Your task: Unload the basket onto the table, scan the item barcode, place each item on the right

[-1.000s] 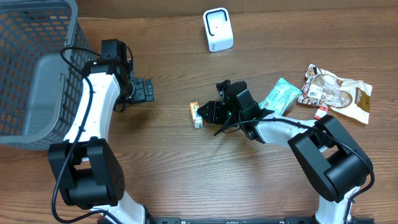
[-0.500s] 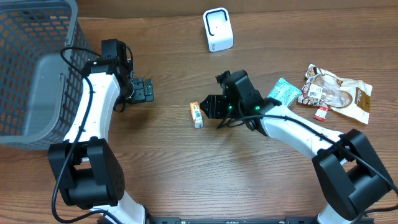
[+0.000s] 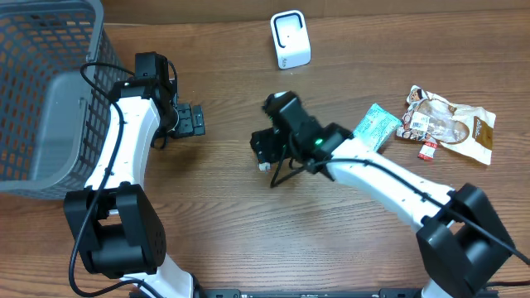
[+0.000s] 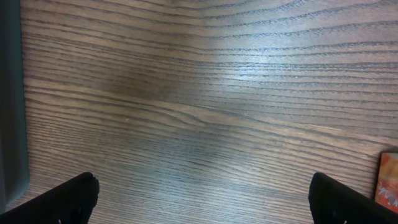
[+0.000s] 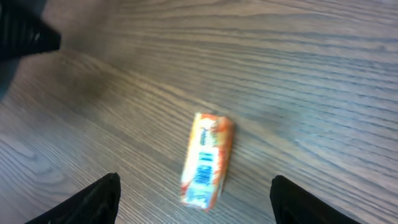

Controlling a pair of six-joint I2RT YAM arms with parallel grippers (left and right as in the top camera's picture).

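The item is a small orange packet [image 5: 207,160] lying flat on the wooden table, its blue barcode label facing up. My right gripper [image 5: 199,202] hovers over it, open, one finger on each side and touching nothing. From overhead, the right gripper [image 3: 261,149] covers most of the packet [image 3: 263,165]. The white barcode scanner [image 3: 290,39] stands upright at the table's back. My left gripper [image 3: 199,121] is open and empty to the left; its wrist view shows bare wood between its fingertips [image 4: 68,199] and an orange edge of the packet [image 4: 388,183].
A grey mesh basket [image 3: 41,91] fills the far left. At the right lie a teal packet [image 3: 374,127], a brown-and-white snack bag [image 3: 451,124] and a small red item [image 3: 426,151].
My right arm has swung left from beside the orange packet to over it, and its jaws have widened. The packet stays on the table. The left arm has not moved.
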